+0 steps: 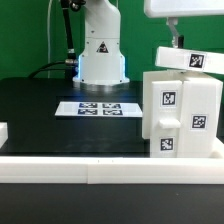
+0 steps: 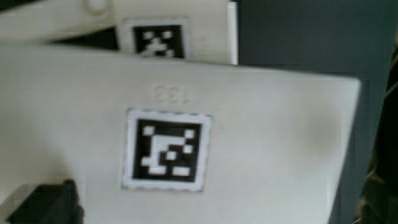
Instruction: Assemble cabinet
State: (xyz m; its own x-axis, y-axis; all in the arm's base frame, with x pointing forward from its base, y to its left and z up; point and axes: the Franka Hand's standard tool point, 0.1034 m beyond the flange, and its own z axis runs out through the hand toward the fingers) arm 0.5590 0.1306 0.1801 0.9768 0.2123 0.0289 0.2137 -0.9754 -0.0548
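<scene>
The cabinet point(image 1: 183, 112) is a large white box with black-and-white tags, standing at the exterior view's right on the black table. On its top lies a tilted white tagged panel point(image 1: 190, 60). My gripper point(image 1: 177, 38) hangs just above that panel's left end. In the wrist view the white panel point(image 2: 231, 110) with its tag fills the picture. My gripper point(image 2: 214, 208) stands open above it, with one dark finger point(image 2: 48, 203) showing at the panel's edge. The frames do not show whether the fingers touch the panel.
The marker board point(image 1: 100, 107) lies flat mid-table in front of the robot base point(image 1: 102, 55). A long low white rail point(image 1: 100, 172) edges the table's front. A small white block point(image 1: 3, 131) sits at the exterior view's left edge.
</scene>
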